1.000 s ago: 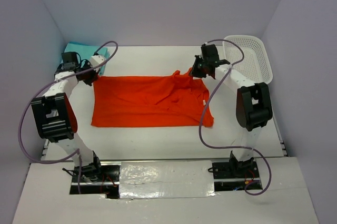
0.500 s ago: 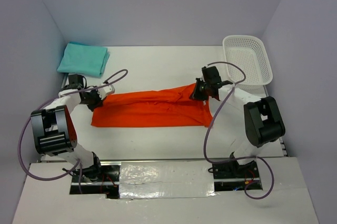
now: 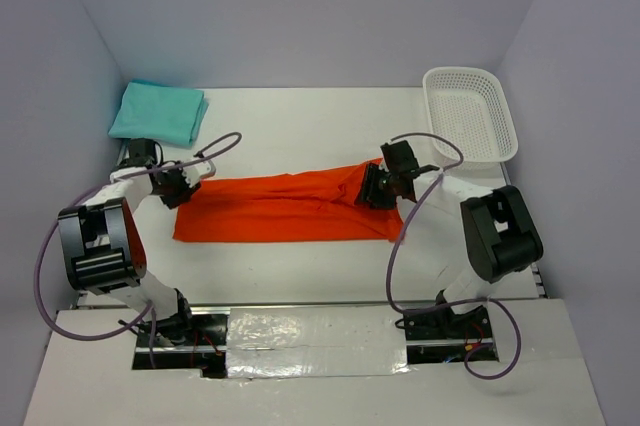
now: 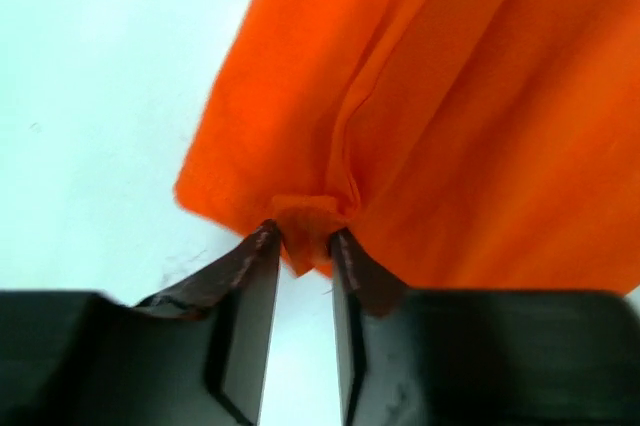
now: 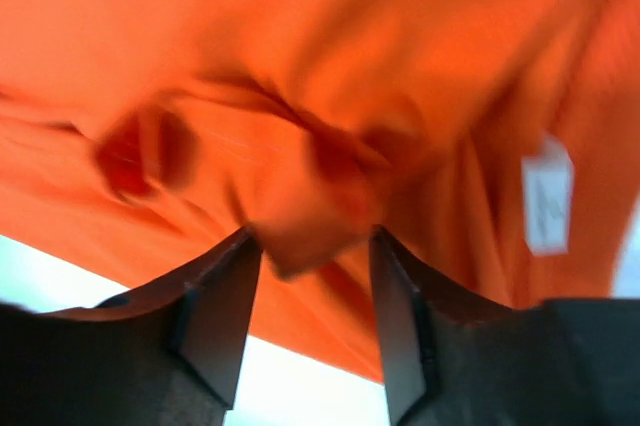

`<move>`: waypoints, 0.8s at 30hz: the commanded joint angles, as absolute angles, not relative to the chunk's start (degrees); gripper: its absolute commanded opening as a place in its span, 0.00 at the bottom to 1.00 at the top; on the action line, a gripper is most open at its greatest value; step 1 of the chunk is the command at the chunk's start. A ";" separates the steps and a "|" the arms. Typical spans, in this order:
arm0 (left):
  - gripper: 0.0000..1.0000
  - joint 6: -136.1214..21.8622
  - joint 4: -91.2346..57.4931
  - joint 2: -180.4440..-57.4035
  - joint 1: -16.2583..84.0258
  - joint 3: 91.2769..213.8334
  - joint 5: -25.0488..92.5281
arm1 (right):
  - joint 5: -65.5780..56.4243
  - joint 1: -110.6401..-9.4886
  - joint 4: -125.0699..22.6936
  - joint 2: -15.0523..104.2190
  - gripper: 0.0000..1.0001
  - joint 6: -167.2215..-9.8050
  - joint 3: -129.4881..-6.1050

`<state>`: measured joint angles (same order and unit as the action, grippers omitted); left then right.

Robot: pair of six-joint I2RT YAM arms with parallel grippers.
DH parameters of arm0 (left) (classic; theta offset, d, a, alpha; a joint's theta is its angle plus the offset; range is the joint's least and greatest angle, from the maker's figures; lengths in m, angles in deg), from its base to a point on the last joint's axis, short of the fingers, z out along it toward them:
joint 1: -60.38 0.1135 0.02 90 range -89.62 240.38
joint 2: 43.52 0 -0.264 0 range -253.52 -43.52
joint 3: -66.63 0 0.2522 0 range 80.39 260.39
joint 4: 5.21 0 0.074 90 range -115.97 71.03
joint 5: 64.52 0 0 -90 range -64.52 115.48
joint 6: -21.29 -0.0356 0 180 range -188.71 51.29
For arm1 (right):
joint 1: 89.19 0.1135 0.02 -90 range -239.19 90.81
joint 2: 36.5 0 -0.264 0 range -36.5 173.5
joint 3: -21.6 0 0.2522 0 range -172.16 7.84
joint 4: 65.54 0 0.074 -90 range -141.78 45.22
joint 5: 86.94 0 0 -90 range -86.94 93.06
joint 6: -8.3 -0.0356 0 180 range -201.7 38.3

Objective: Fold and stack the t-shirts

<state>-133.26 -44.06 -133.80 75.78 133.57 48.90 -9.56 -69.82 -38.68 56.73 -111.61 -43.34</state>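
Observation:
An orange t-shirt (image 3: 280, 208) lies on the white table (image 3: 300, 266), folded over into a long band. My left gripper (image 3: 185, 186) is at its left end, jaws apart, and a small bunched corner of the orange t-shirt (image 4: 450, 96) sits loosely between the tips of the left gripper (image 4: 303, 238). My right gripper (image 3: 372, 189) is low over the shirt's right end. In the right wrist view the right gripper (image 5: 312, 241) stands open, with a lump of the orange cloth (image 5: 300, 66) just beyond its fingertips. A folded teal t-shirt (image 3: 158, 112) rests at the back left.
A white mesh basket (image 3: 470, 111) stands at the back right corner. A white label (image 5: 545, 204) shows on the orange cloth near the right gripper. Purple-grey walls close in the table on three sides.
Both arms swung the far edge of the orange shirt toward the near edge, folding it into a band, and came down low. Both grippers went from shut to open, letting go of the cloth.

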 commanded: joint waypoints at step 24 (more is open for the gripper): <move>0.65 -89.38 -38.58 -159.52 24.88 172.40 55.19 | -22.16 -80.05 -38.25 57.19 0.59 -106.48 -47.80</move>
